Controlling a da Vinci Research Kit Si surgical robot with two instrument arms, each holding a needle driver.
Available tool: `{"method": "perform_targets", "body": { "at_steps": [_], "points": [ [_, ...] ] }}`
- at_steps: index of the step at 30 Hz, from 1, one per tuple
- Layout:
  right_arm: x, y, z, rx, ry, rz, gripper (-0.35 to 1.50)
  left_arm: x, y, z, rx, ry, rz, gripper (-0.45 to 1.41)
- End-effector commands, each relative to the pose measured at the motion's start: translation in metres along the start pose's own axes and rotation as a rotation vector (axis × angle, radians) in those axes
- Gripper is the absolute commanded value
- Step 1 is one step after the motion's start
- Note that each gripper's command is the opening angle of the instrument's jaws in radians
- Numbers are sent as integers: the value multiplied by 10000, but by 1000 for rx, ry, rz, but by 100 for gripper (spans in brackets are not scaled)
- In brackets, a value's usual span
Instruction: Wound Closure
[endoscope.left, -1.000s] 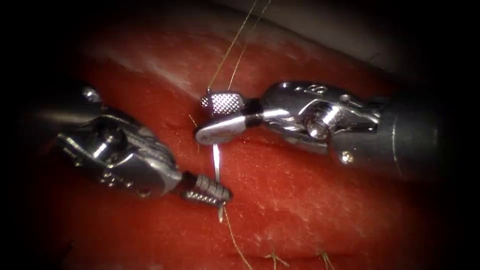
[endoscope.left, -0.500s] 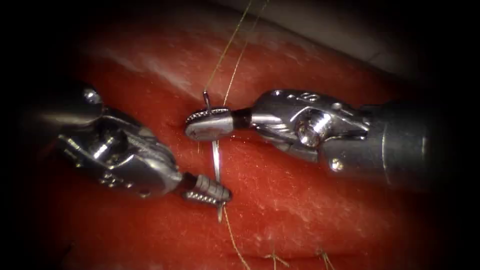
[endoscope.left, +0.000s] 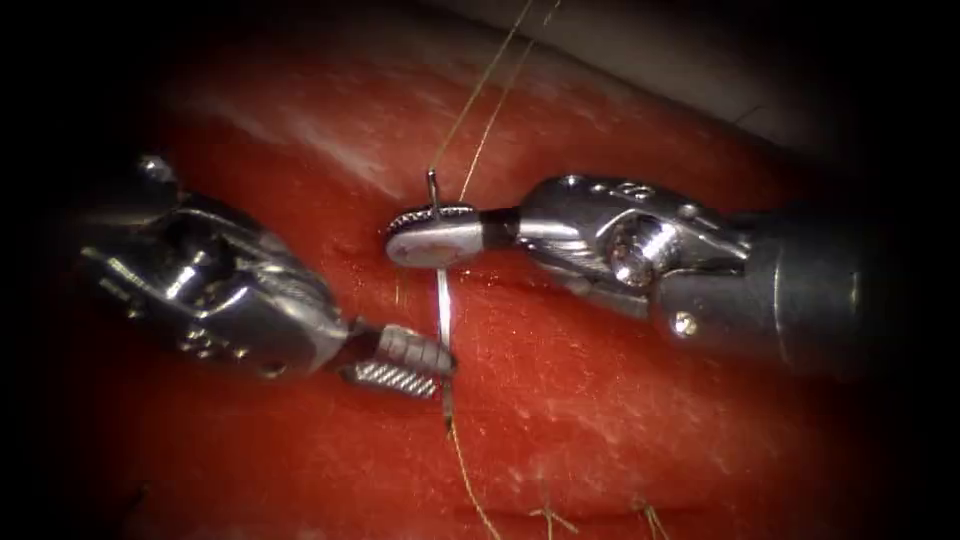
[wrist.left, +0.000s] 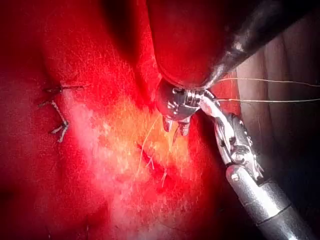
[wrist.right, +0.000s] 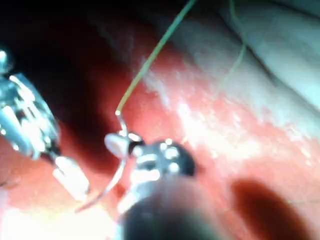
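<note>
The right tool (endoscope.left: 425, 232) clamps the needle (endoscope.left: 442, 310) near its thread (endoscope.left: 485, 95) end; the left tool (endoscope.left: 425, 365), jaws parted, holds nothing beside the needle's tip, above the tissue (endoscope.left: 620, 400).

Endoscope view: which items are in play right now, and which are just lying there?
In play:
- needle, off the tissue
- right hand, shut on needle's thread end
- left hand, open beside needle's tip end
- thread

Lying about:
- cut thread ends

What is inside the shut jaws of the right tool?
The right tool grips the needle near its thread end; the thread rises from there. The gripped section is covered by the jaws. The left tool is open beside the needle.
</note>
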Motion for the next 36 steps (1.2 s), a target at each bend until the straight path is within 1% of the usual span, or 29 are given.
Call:
{"method": "perform_targets", "body": {
  "at_steps": [1, 3, 6, 9, 10, 13, 15, 16, 17, 18, 22, 23, 28, 29, 33, 36],
  "points": [
    [4, 3, 5, 0, 7, -1, -35, 0, 2, 7, 1, 5, -19, 57],
    [8, 3, -1, -6, 17, 2, -35, 2, 1, 5, -5, 10, -95, 74],
    [14, 3, -9, -16, 30, 7, -35, 5, 2, 2, -2, 19, -218, 77],
    [18, 2, -18, -27, 47, -18, -35, 4, 0, -6, 46, 72, -458, 75],
    [19, 1, -23, -30, 53, -40, -35, -3, -7, -15, 80, 135, -634, 70],
    [18, 0, -31, -44, 60, -81, -35, -19, -20, -26, 97, 222, -845, 65],
    [17, 0, -34, -46, 59, -99, -35, -31, -23, -29, 128, 251, -933, 60],
    [17, 0, -35, -49, 60, -105, -35, -36, -23, -29, 157, 253, -953, 58],
    [17, 0, -36, -53, 61, -111, -35, -42, -20, -28, 187, 246, -967, 50],
    [18, 0, -37, -56, 62, -116, -35, -47, -17, -26, 201, 235, -973, 48],
    [17, -1, -38, -60, 64, -151, -35, -68, 3, -11, 216, 220, -978, 50],
    [16, -3, -38, -61, 63, -169, -35, -74, 7, -9, 246, 199, -979, 48],
    [14, -3, -36, -64, 65, -200, -35, -76, 7, -18, 287, 178, -998, 49],
    [13, -3, -36, -66, 62, -206, -35, -76, 6, -18, 295, 188, -1003, 48],
    [12, -2, -36, -72, 64, -219, -35, -75, 7, -17, 296, 194, -1002, 46],
    [13, -2, -43, -81, 66, -230, -35, -76, 7, -17, 294, 195, -1003, 44]
  ]
}}
